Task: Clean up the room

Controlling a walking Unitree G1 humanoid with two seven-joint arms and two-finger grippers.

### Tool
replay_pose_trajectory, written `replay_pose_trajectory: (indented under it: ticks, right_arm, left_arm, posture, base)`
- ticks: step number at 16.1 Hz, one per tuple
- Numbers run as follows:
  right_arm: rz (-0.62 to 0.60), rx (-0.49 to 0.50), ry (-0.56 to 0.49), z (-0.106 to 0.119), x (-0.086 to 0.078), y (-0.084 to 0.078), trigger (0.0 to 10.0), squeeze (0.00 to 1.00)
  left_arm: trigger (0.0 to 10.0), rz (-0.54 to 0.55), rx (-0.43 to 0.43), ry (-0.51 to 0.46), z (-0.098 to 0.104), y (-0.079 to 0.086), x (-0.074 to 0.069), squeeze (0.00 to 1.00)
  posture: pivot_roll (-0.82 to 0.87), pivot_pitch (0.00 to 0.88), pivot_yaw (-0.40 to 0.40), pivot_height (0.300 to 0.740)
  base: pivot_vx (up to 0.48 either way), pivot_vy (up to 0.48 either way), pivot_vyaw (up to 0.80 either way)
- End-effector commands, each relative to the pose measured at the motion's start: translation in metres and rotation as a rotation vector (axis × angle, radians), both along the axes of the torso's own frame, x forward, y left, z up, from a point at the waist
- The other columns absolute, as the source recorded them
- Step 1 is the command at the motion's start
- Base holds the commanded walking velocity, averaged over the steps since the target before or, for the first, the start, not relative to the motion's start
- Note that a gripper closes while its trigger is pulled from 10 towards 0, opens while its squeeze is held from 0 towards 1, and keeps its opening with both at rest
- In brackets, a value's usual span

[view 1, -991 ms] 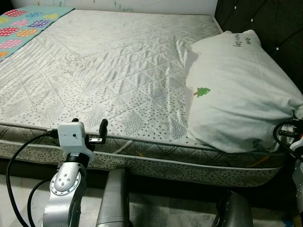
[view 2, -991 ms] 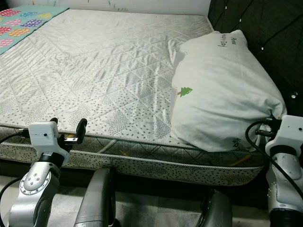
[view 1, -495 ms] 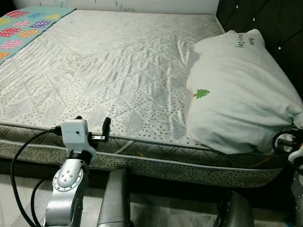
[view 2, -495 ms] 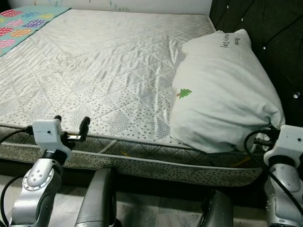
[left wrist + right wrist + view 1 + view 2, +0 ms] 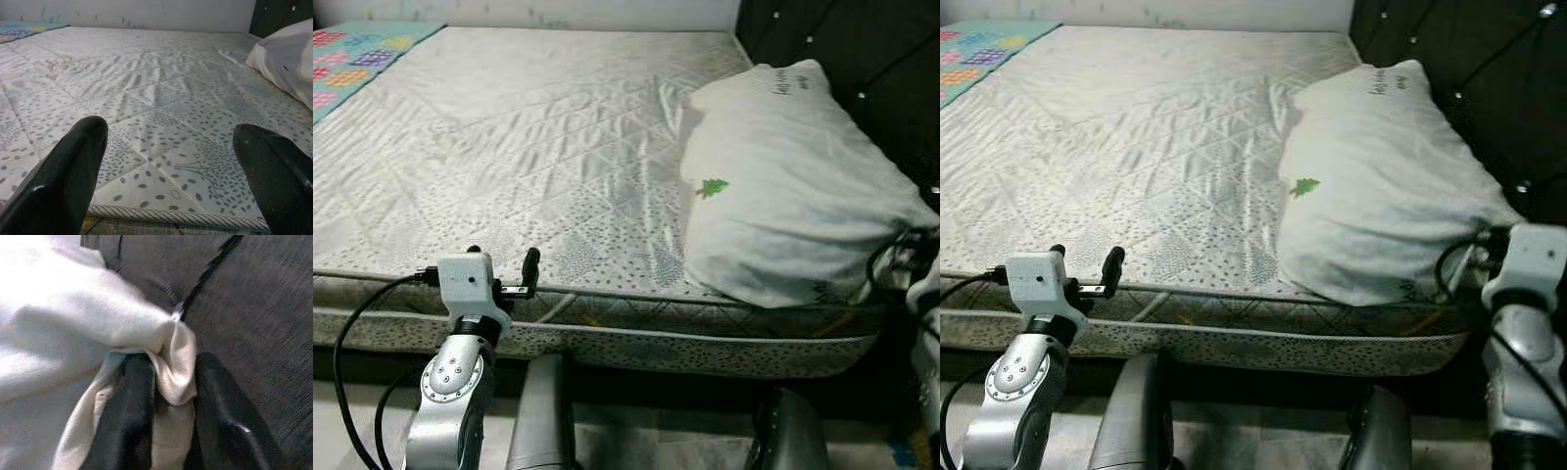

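The right tool [image 5: 164,396] pinches a corner of the white pillow [image 5: 783,186] lying at the bed's [image 5: 509,147] head end beside the dark headboard [image 5: 1469,69], while the left tool [image 5: 168,161], raised, hovers spread at the mattress edge.

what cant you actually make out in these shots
- Writing on the pillow: too small to read in the eye views.
- Right gripper: in the eye views the pillow corner hides its fingers; the right wrist view shows them pinching cloth.
- Blanket: cut off by the picture's edge.
- Floor under the mattress: in shadow.
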State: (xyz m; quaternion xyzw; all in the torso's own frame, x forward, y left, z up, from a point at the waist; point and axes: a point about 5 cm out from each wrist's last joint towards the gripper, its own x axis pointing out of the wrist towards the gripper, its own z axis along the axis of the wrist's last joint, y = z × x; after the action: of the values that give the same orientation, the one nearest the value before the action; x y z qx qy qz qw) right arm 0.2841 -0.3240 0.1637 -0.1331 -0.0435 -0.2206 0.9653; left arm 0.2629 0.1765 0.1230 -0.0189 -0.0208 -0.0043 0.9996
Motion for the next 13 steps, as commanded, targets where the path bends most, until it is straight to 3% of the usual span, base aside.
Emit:
replay_pose_trajectory:
  ticks: [1, 8, 13]
  right_arm:
    - [-0.019, -0.018, -0.030, 0.011, 0.002, -0.003, 10.0, 1.00]
    - [-0.074, -0.076, -0.091, 0.038, 0.005, -0.023, 10.0, 1.00]
    - [0.003, -0.072, 0.015, 0.007, -0.018, -0.020, 10.0, 1.00]
  left_arm:
    - [10.0, 0.001, 0.006, -0.004, 0.000, 0.000, -0.001, 0.00]
    - [10.0, -0.003, 0.003, -0.004, 0.000, -0.002, 0.002, 0.00]
    - [10.0, -0.002, 0.001, -0.001, -0.002, -0.001, 0.001, 0.00]
  posture:
    - [0.00, 0.001, 0.010, 0.457]
    - [-0.01, 0.000, 0.010, 0.457]
    - [-0.03, 0.004, 0.013, 0.457]
  base:
    - [0.000, 0.000, 0.00]
    - [0.000, 0.000, 0.00]
    - [0.000, 0.000, 0.00]
